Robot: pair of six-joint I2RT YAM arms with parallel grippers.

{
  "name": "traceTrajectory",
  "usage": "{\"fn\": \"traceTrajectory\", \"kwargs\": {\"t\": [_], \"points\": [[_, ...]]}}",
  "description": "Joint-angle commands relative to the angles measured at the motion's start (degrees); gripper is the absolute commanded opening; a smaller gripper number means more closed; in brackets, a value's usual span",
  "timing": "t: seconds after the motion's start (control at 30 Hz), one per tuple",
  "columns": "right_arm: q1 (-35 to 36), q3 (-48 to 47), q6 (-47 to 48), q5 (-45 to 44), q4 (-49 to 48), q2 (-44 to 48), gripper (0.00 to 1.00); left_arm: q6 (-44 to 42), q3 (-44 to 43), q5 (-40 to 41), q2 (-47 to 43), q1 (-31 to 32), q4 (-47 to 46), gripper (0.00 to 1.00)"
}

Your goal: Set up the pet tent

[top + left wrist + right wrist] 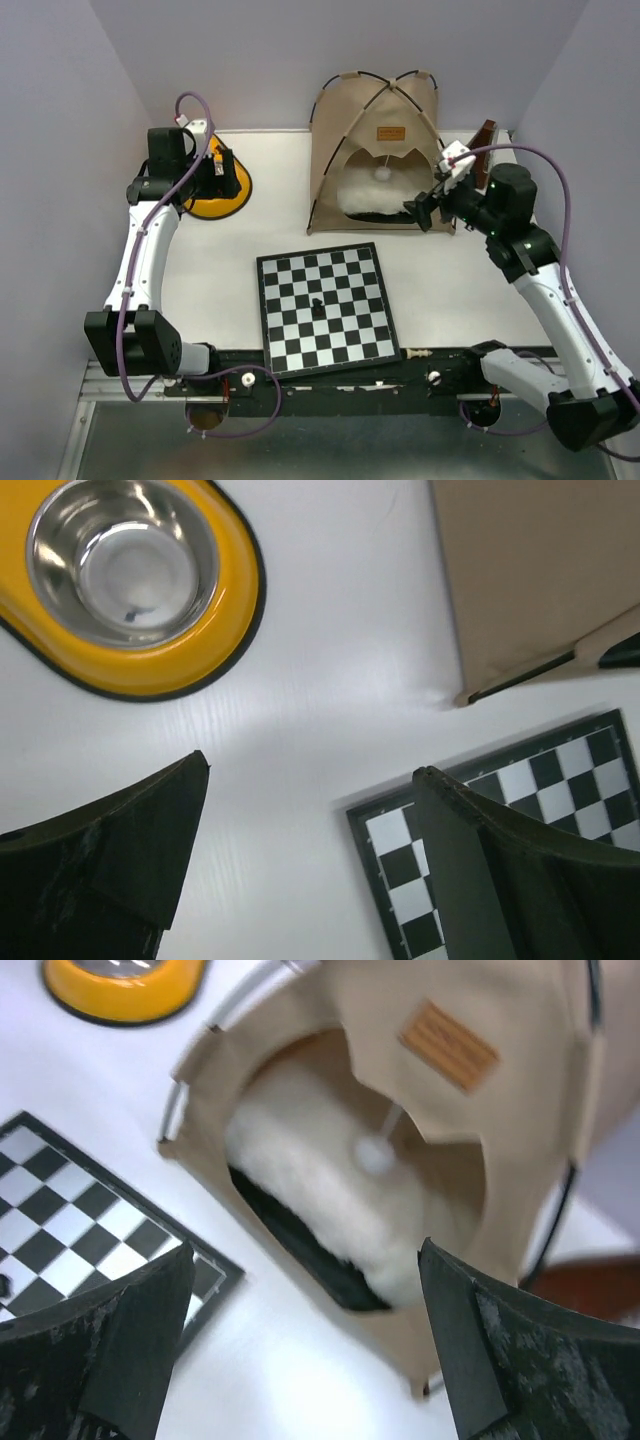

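Observation:
The tan pet tent (368, 130) stands upright at the back of the table, its two black poles crossing on top, a brown label above the opening and a white pom-pom (382, 173) hanging in it. A fluffy white cushion (375, 200) lies inside. The right wrist view shows the tent (520, 1020), its label, pom-pom and cushion (320, 1190) close up. My right gripper (424, 212) is open and empty just off the tent's front right corner. My left gripper (222, 172) is open and empty above the table by the yellow bowl. The tent's corner shows in the left wrist view (530, 570).
A yellow pet bowl (216, 200) with a steel dish (125, 560) sits at the back left. A chessboard (325, 305) with one dark piece lies in the front middle. A white chess piece (417, 354) lies at the table's front edge. A brown object (484, 140) stands right of the tent.

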State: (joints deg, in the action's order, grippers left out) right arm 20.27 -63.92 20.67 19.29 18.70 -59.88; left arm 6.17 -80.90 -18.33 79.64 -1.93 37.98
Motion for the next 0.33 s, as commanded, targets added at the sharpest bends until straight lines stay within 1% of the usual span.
{"fn": "traceTrajectory", "kwargs": {"t": [0.0,0.07,0.1,0.2,0.3], "points": [[-9.44,5.90,-9.57,-1.80,11.26,2.13,1.00,-8.80,6.96,8.12,-5.01,-0.26,4.21,0.99],[-15.23,8.01,-11.61,-1.19,12.06,3.44,1.00,-9.86,11.45,8.83,-8.60,-0.26,2.64,0.99],[-16.57,9.59,-11.61,-1.36,11.89,4.41,1.00,-10.30,13.56,9.01,-9.75,-0.18,1.85,0.99],[-18.60,13.73,-11.70,-0.92,9.96,7.75,1.00,-10.48,16.39,9.45,-12.04,-0.09,1.05,0.99],[-18.60,15.58,-11.53,-0.13,10.48,9.95,1.00,-11.88,17.27,10.24,-14.15,0.09,-0.44,0.99]]}}
